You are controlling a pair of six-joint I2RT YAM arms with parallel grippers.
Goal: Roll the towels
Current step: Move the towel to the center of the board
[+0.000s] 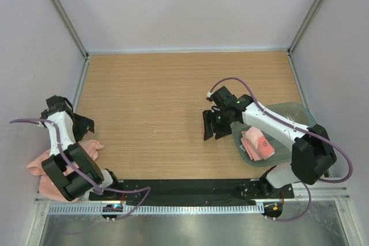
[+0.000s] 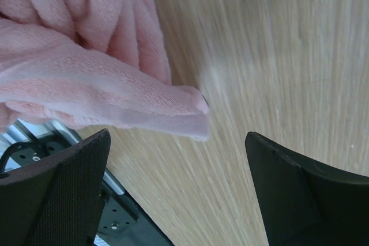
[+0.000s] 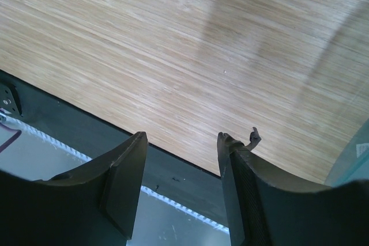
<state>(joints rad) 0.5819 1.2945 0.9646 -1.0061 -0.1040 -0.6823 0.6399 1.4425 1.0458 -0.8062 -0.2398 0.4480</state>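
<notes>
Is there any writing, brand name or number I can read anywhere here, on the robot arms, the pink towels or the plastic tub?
No text can be read in any view.
Towel in the tub: a small dark round mark, too small to read.
Other towel, lying loose: no label showing.
Tub, table, left arm, right arm: no lettering visible.
</notes>
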